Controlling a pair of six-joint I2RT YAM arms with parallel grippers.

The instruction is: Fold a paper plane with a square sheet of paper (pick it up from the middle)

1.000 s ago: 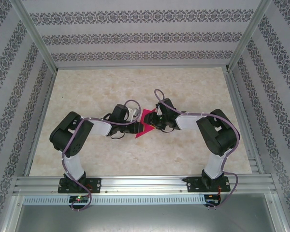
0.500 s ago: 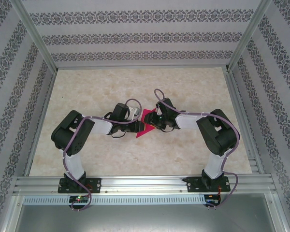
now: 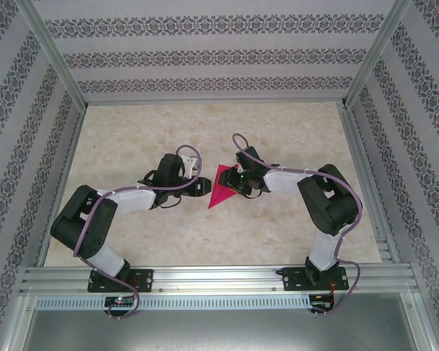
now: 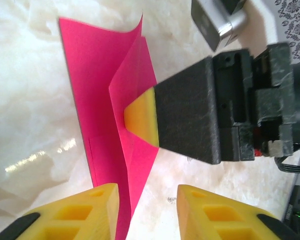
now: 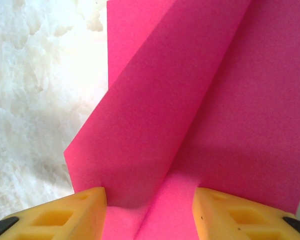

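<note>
The square sheet of paper (image 3: 219,191) is magenta-pink and lies mid-table, folded into a pointed triangle. In the left wrist view the paper (image 4: 100,100) has one flap standing up along a crease. My right gripper (image 3: 233,184) is on its right side; its yellow fingertip (image 4: 140,117) presses at the base of that flap. From the right wrist, the paper (image 5: 190,100) spans the space under my right gripper (image 5: 150,200), jaws apart. My left gripper (image 3: 203,187) is just left of the paper. Its jaws (image 4: 147,200) are open, and the paper's near tip lies beside the left finger. The paper plane is in view.
The marble-look table (image 3: 132,131) is boxed in by patterned walls and aluminium posts. A metal rail (image 3: 219,278) carrying both arm bases runs along the near edge. The right wrist's silver camera housing (image 4: 220,25) hangs above the paper.
My left arm has stretched out higher and to the left, and its gripper has opened and drawn back off the paper. More of the pink triangle shows. The right arm has hardly moved.
</note>
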